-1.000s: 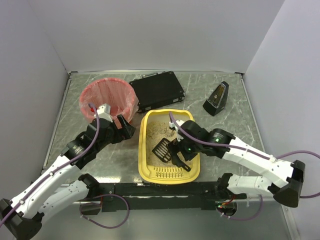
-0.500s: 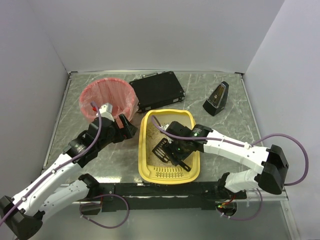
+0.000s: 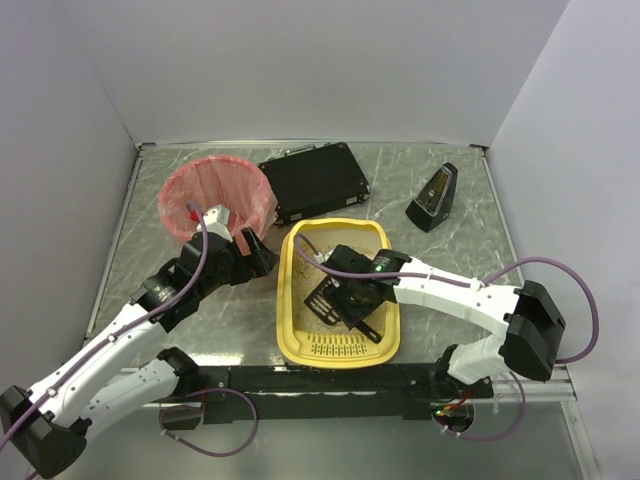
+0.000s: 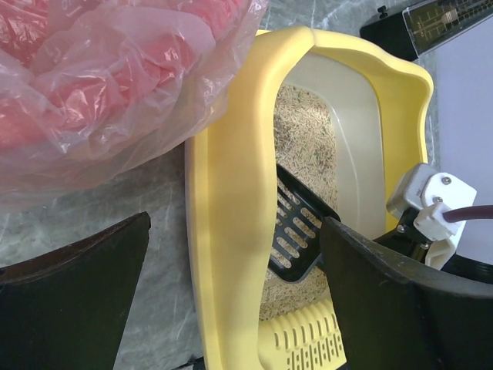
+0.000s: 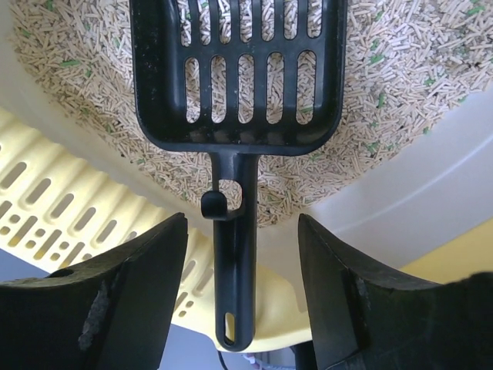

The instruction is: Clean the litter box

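Observation:
The yellow litter box (image 3: 287, 332) sits at the table's middle front, with beige litter (image 5: 69, 77) and a slotted strip (image 5: 62, 223) at its near end. A black slotted scoop (image 3: 322, 297) lies on the litter, its handle (image 5: 235, 262) resting over the near rim. My right gripper (image 3: 362, 312) straddles that handle (image 5: 243, 231), open, with a gap on each side. My left gripper (image 3: 255, 262) is open beside the box's left rim (image 4: 231, 193), and the rim shows between its fingers (image 4: 92, 285). The scoop (image 4: 296, 231) also shows in the left wrist view.
A pink-lined round bin (image 3: 215, 195) stands just left of the box, its plastic liner (image 4: 100, 77) close to my left gripper. Behind the box lie a flat black case (image 3: 315, 180) and a small black metronome (image 3: 433, 198). Walls close in the table on three sides.
My right gripper has shifted left over the scoop's handle and its jaws have narrowed around it. The right arm's elbow has swung inward. The left arm has barely moved.

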You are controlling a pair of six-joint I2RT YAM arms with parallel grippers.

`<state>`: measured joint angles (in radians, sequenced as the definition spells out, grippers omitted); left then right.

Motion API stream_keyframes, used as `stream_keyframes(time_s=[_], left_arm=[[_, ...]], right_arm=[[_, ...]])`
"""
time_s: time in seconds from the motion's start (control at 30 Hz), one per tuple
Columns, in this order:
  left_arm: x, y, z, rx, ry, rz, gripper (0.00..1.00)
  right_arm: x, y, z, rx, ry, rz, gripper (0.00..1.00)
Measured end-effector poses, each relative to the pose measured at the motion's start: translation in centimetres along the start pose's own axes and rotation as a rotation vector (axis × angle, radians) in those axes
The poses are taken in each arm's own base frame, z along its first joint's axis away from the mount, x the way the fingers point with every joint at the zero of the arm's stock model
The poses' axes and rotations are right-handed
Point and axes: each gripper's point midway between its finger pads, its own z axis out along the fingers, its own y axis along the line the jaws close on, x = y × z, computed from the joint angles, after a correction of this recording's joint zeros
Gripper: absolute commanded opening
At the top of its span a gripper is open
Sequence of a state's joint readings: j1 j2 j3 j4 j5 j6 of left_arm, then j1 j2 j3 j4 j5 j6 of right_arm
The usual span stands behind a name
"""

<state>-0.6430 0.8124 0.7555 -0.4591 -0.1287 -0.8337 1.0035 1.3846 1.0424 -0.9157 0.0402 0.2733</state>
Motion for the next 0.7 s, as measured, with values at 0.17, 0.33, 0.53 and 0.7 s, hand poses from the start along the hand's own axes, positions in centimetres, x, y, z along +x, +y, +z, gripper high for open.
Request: stream_keyframes(time_s=[0.17, 0.33, 0.53, 0.7], left_arm=[[0.1, -0.1, 0.2, 0.005, 0.007, 0.0, 0.97], [0.4, 0.0, 0.4, -0.001, 0.018, 0.001, 0.97], [0.4, -0.4, 0.4, 0.017, 0.021, -0.001, 0.97], [0.3, -0.7, 0.4, 0.032, 0.022, -0.001, 0.97]], right_arm=[[0.3, 0.1, 0.8, -0.001, 0.023, -0.004, 0.6], [1.2, 0.0, 1.8, 0.004, 0.069, -0.014, 0.56], [1.2, 0.0, 2.5, 0.003, 0.079, -0.032, 0.24], [0.9, -0.1, 2.5, 0.006, 0.068, -0.048, 0.09]])
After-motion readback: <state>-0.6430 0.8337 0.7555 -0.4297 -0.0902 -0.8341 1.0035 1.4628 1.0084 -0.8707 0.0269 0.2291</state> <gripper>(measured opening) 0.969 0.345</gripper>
